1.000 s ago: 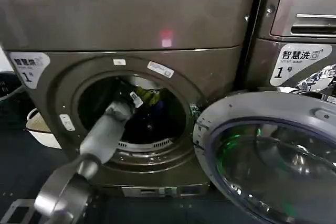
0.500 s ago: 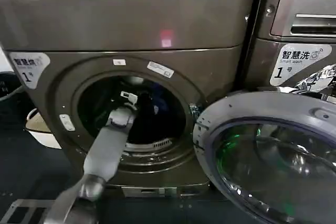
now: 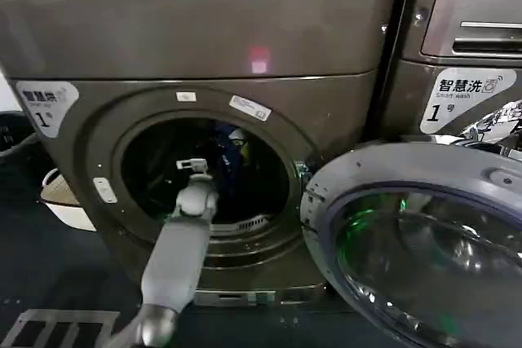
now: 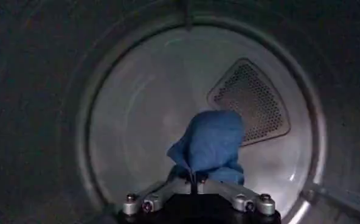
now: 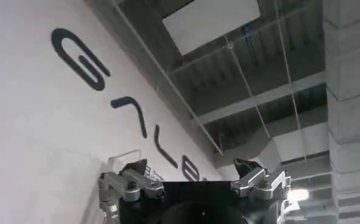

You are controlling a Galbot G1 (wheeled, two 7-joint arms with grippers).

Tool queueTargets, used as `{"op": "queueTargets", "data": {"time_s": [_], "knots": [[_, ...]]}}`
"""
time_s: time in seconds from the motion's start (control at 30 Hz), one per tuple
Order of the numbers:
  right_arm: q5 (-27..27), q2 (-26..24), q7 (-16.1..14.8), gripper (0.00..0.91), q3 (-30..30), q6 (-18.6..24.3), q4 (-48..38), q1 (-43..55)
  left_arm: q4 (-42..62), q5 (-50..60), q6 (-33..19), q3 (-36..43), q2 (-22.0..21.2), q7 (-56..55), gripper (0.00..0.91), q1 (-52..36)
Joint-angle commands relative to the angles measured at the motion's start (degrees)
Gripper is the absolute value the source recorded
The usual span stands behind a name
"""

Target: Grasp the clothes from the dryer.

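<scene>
The dryer (image 3: 204, 30) stands with its round door (image 3: 424, 234) swung open to the right. My left arm reaches through the porthole. Inside the drum, my left gripper (image 3: 218, 152) is shut on a blue piece of the clothes (image 3: 234, 139). In the left wrist view the closed fingertips of the left gripper (image 4: 195, 178) pinch the lower edge of the blue fabric (image 4: 211, 143), which bunches up in front of the drum's back wall (image 4: 137, 122). My right gripper (image 5: 192, 165) is open and empty, pointing up towards a wall and ceiling.
A grey LG machine (image 3: 465, 38) stands right of the dryer. A white basket (image 3: 59, 197) and a dark bin (image 3: 11, 132) sit on the floor at the left. A perforated triangular vent (image 4: 250, 100) is on the drum's back wall.
My left arm has swung rightward and more upright in the porthole. The yellow-green piece seen by the gripper a second ago still shows; blue fabric shows there now too.
</scene>
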Motion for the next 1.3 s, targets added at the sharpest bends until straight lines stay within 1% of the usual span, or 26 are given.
{"op": "queueTargets", "data": {"time_s": [0.03, 0.53, 0.67, 1.07, 1.3], "knots": [[0.4, -0.4, 0.7, 0.907, 1.3, 0.9, -1.4, -1.2, -5.2, 0.9, -2.3, -0.5, -1.6, -8.1, 0.000, 5.5], [0.5, -0.5, 0.7, 0.907, 1.3, 0.9, -1.3, -1.3, -6.1, 1.0, -2.2, -0.4, -1.3, -7.5, 0.000, 5.9], [0.0, -0.6, 0.2, 0.907, 2.0, -0.6, -0.8, -1.1, -6.4, 0.8, -1.9, -0.4, -1.0, -7.2, 0.000, 5.9], [-0.8, -0.5, 0.0, 0.907, 3.6, -1.1, -1.2, -2.1, -5.7, 0.9, -1.8, -0.2, -1.5, -6.9, 0.000, 5.0], [-1.2, 0.0, -0.3, 0.907, 4.0, -1.4, -1.4, -2.1, -5.5, 0.4, -1.6, -0.1, -1.1, -6.6, 0.000, 4.4]]}}
